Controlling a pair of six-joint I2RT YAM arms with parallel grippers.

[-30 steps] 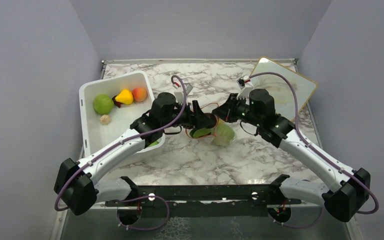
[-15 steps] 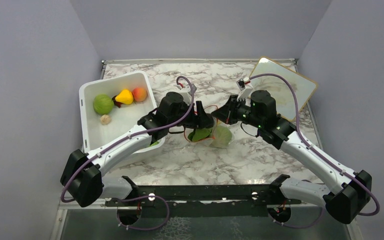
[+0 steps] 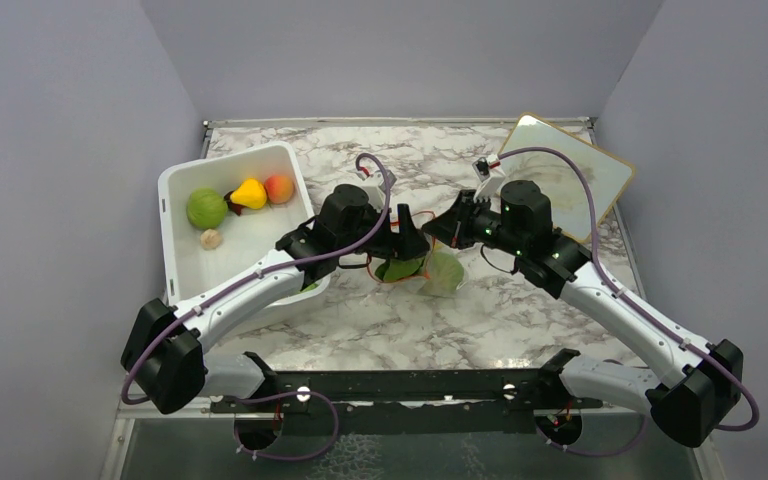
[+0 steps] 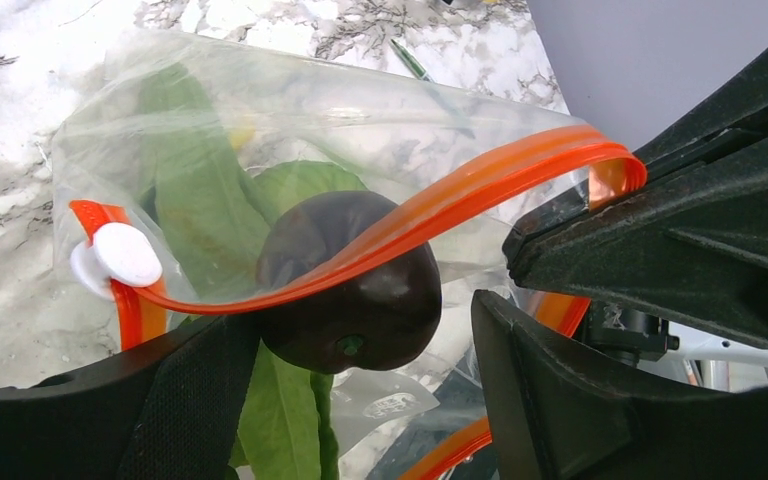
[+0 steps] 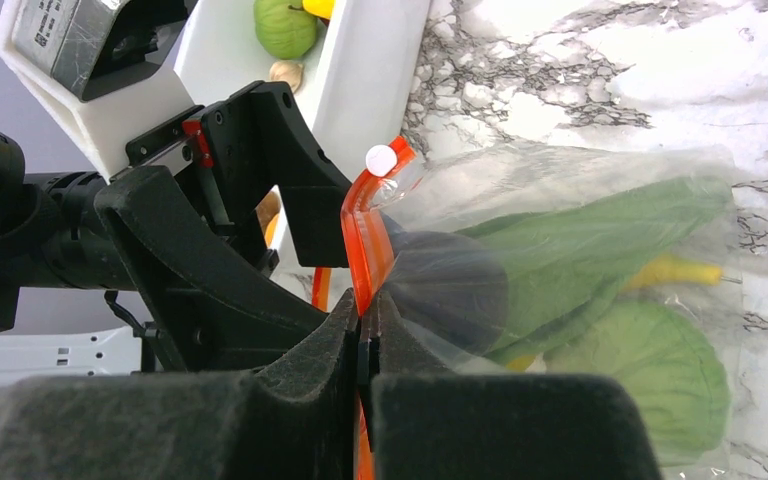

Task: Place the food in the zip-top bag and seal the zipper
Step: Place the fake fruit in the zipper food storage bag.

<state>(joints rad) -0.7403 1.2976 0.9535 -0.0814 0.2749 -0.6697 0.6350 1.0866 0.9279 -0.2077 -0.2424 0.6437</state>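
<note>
I see the right gripper [image 5: 365, 335] clamped on the zipper [image 5: 364, 240] of the zip-top bag [image 5: 530, 175]; the left gripper [image 4: 362, 325] is released, jaws flanking a dark brown fruit [image 4: 355, 265] (inside the mouth).

Clear crinkly plastic bag [image 4: 360, 110] edged by red-orange zipper strip [image 4: 430, 215], white round slider [image 4: 125, 255]; dark brown glossy toy fruit [image 4: 360, 300], green toy leaves [image 4: 200, 200]; white grey-veined marble bench [image 3: 410, 320].
</note>
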